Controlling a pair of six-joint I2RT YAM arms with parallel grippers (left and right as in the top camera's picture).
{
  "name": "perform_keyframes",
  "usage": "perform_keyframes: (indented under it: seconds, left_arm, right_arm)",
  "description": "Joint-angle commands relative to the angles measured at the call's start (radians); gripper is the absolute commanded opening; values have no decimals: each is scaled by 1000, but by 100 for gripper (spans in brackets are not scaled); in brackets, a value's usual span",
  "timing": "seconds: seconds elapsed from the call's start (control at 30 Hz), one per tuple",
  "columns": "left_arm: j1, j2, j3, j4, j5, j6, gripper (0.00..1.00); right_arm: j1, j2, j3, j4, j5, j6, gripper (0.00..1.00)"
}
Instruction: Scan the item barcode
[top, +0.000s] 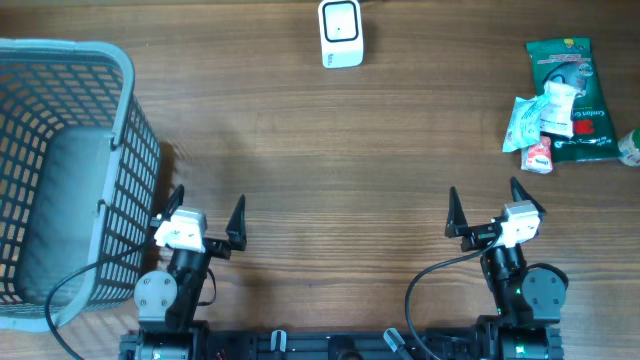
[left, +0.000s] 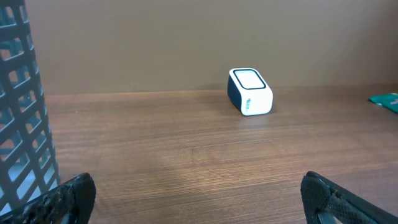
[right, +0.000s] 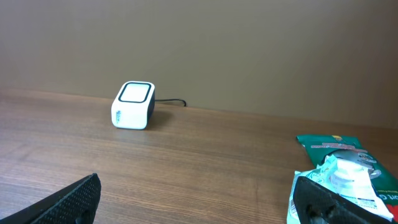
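A small white barcode scanner (top: 341, 33) with a dark-rimmed white panel on top stands at the table's far edge, also seen as the scanner (left: 250, 91) and scanner (right: 133, 104). At the far right lies a heap of items: a green packet (top: 568, 95) and a small white-and-green pack (top: 540, 118) on it; the green packet (right: 339, 152) shows in the right wrist view. My left gripper (top: 207, 215) stands open near the front edge, nothing between its fingers. My right gripper (top: 485, 210) is open too, well short of the heap.
A grey plastic basket (top: 122, 150) stands at the left, its wall right beside my left gripper; the basket wall (left: 18, 118) fills the left edge of the left wrist view. A cable (right: 171, 102) runs from the scanner's back.
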Motion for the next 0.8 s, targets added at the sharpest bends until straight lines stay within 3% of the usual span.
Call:
perform_keyframes:
  seconds: [0.0,0.77]
  left_arm:
    - [-5,-9,-8,-5,-29,-32,100]
    - [29,-8,-8,-2,-32,-32,100]
  right_arm:
    - [2,-11,-1,5,5,-19,100]
    - [2,-11,-1,5,6,-19,100]
